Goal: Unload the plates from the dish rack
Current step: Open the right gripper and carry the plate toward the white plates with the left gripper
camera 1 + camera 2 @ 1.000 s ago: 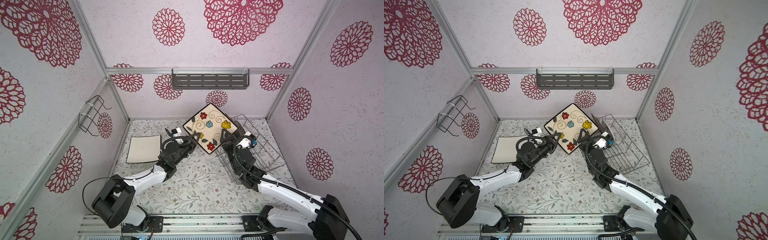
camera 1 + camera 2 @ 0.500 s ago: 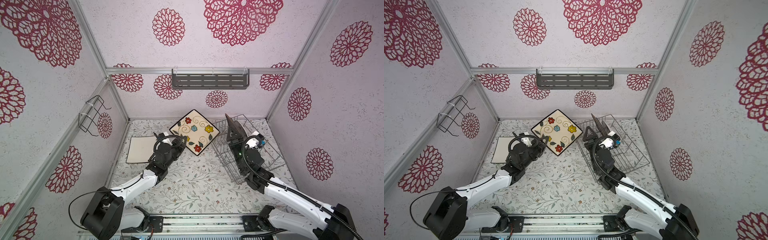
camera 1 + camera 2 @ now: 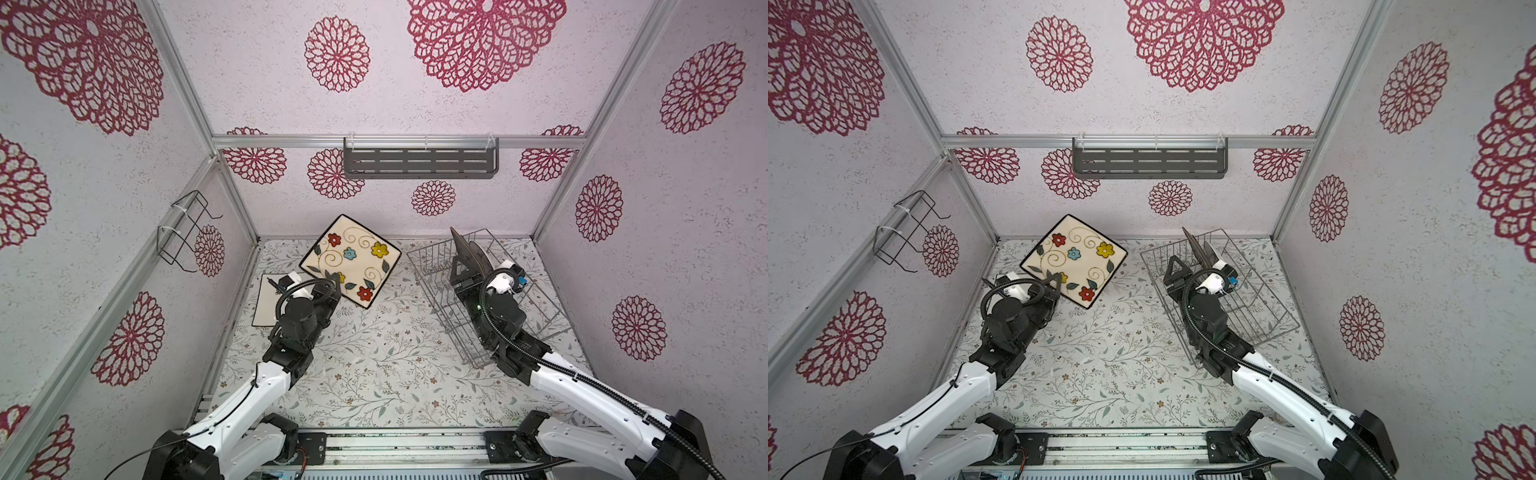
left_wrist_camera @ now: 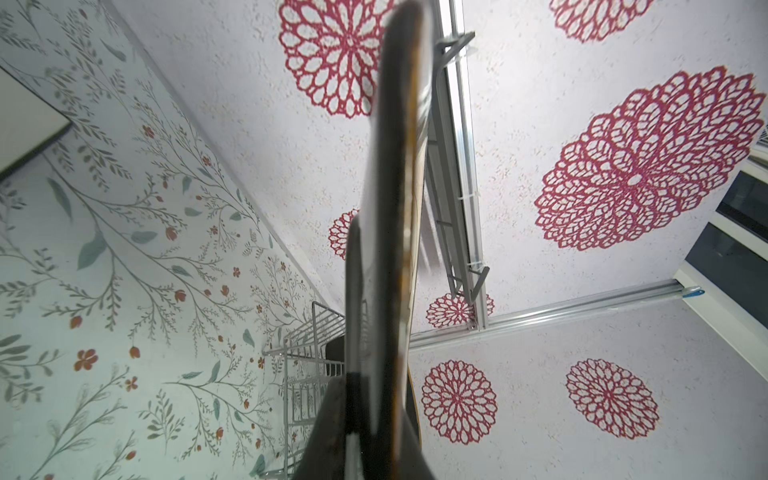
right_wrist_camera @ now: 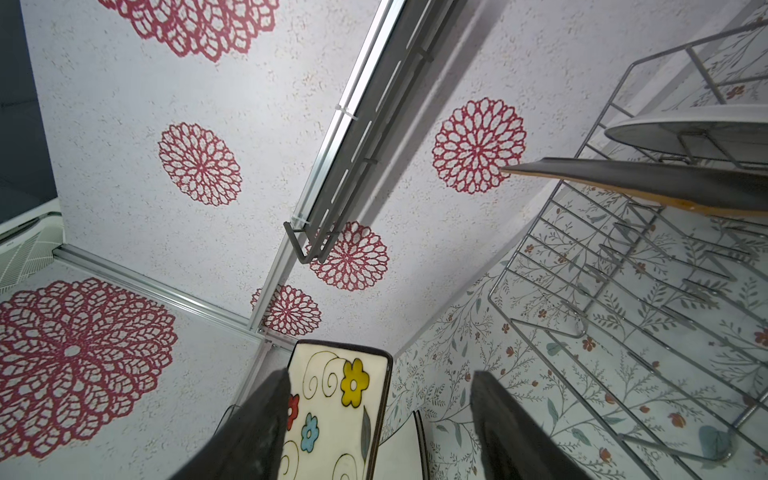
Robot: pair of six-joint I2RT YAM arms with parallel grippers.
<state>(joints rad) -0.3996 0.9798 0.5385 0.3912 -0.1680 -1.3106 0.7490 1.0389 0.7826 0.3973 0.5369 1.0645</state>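
While the left claw [image 3: 333, 286] was clamped tight on the near edge of the flowered plate [image 3: 351, 259], both top views showed that plate clear of the rack. It was raised and tilted above the table [image 3: 374, 374], at about 11 o'clock from the table's middle. A plain white plate [image 3: 264, 309] lay flat on the table at 9 o'clock, partly hidden by the left arm. The dish rack [image 3: 544, 307] sat skewed at 2 o'clock, with a black plate [image 3: 465, 253] standing in its far end. The right claw [image 3: 460, 268] hung at that end, close to the black plate.

In the left wrist view the flowered plate ran edge-on out of the closed jaws, pinched at one rim only. Such a narrow hold on a wide plate could probably let it swing or slip. A hard landing on the white plate might chip both.

In the right wrist view the right claw's jaws stood well apart with nothing between them. The black plate and a pale round plate [image 5: 685, 124] leaned among the rack's tines nearby. The likely trouble there was a finger nudging the black plate before the jaws straddled it, tipping it onto its neighbour. A slanted lift could also snag the tines and drag the light rack across the table.
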